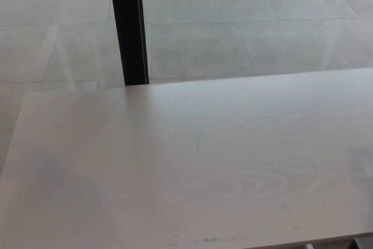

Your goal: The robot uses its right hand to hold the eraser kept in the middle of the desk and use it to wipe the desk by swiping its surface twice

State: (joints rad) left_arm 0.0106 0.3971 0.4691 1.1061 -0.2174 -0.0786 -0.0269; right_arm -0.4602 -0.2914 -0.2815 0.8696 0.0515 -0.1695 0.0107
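The pale wooden desk [175,161] fills the lower part of the head view. No eraser shows on it. Neither of my hands is in the picture. A faint curved mark [200,141] lies near the desk's middle, and a soft shadow [361,161] falls at its right edge.
A black vertical post [129,27] stands behind the desk's far edge at upper left. Beyond it lies a grey tiled floor [245,21]. The desk's front edge [233,243] runs along the bottom of the picture.
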